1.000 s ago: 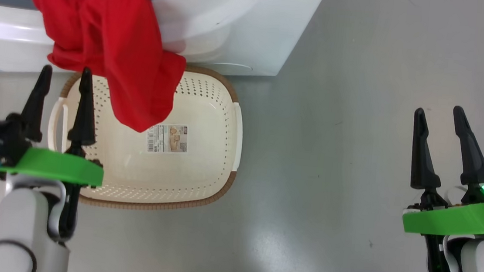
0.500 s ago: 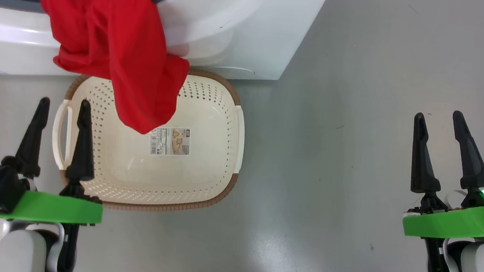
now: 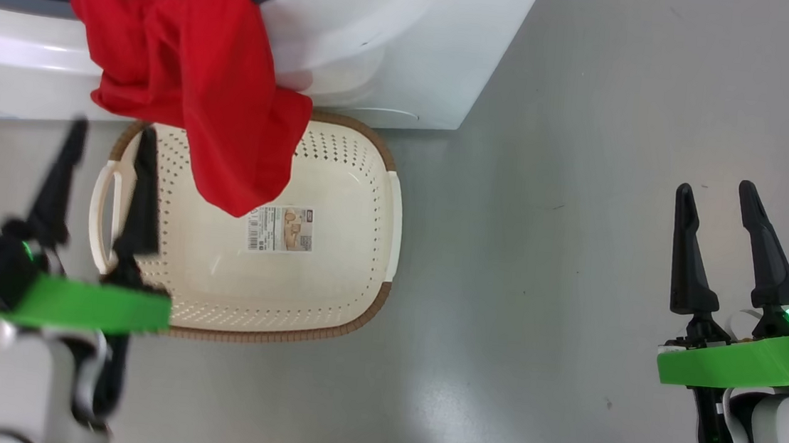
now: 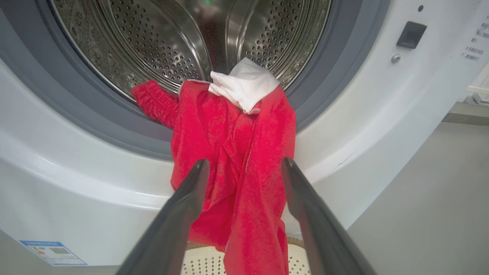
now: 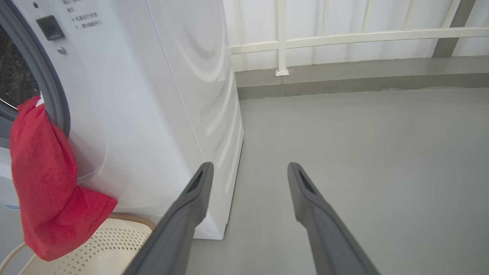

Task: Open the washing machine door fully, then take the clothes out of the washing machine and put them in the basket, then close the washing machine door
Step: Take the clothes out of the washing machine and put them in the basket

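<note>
Left end effector [image 3: 114, 127] higher now, clothes [image 3: 186, 68] just ahead of it.

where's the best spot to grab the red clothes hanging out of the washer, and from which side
Grip the clothes at the bunched fold just below the grey ring, coming straight in from the front with the left gripper. There the fabric hangs as one narrow vertical bundle between its open fingers; the tail over the basket looks looser.
</note>
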Available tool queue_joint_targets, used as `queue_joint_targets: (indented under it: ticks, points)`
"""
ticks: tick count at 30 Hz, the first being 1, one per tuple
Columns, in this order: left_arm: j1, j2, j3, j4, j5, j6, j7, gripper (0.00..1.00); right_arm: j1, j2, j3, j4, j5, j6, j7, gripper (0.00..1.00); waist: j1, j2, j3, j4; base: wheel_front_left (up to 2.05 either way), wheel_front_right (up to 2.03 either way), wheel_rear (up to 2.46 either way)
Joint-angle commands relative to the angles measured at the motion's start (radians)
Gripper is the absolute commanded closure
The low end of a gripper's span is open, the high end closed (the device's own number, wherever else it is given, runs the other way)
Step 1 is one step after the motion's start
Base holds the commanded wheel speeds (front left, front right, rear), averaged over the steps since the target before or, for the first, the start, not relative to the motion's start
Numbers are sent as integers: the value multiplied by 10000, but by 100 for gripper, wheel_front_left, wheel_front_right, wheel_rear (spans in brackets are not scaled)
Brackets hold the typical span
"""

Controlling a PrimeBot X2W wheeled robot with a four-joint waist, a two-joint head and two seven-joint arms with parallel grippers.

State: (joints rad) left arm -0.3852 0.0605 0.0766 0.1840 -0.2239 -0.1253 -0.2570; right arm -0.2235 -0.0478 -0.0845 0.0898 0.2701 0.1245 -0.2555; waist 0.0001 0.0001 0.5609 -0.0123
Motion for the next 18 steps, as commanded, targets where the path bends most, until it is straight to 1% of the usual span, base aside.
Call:
queue_joint_targets:
  ticks: [1, 4, 6, 8, 13, 16, 17, 18]
  points:
    - [-370, 450, 229, -261, -159, -54, -47, 0, 277, -24, 206, -221, -94, 62, -63, 0, -1, -1, 23, 28, 0, 0, 0]
    - [-1178, 838, 79, 89, -268, -54, -47, 0, 230, -24, 257, -221, -87, 62, -63, 0, -1, -1, 83, 45, 0, 0, 0]
    - [-1804, 1025, -139, 570, -509, -54, -47, 0, 204, -24, 267, -223, -88, 62, -63, 0, -1, -1, 117, 57, 0, 0, 0]
    - [-2522, 1242, -393, 1227, -781, -54, -47, 0, 208, -24, 277, -230, -71, 62, -63, 0, -1, -1, 154, 59, 0, 0, 0]
    - [-4505, 1885, -1647, 3366, -1393, -54, 115, 0, 199, -24, 348, -222, -14, 62, -63, 0, -1, -1, 296, -26, 0, 0, 0]
    - [-5624, 2004, -2080, 4425, -2072, -54, 333, 0, 158, -24, 386, -218, 22, 62, -63, 0, -1, -1, 377, -99, 0, 0, 0]
    - [-6278, 2069, -2351, 5015, -2539, -54, 530, 0, 123, -24, 424, -228, 54, 62, -63, 0, -1, -1, 450, -168, 0, 0, 0]
    - [-6572, 2061, -2491, 5281, -2836, -54, 697, 0, 111, -24, 431, -233, 67, 62, -63, 0, -1, -1, 481, -194, 0, 0, 0]
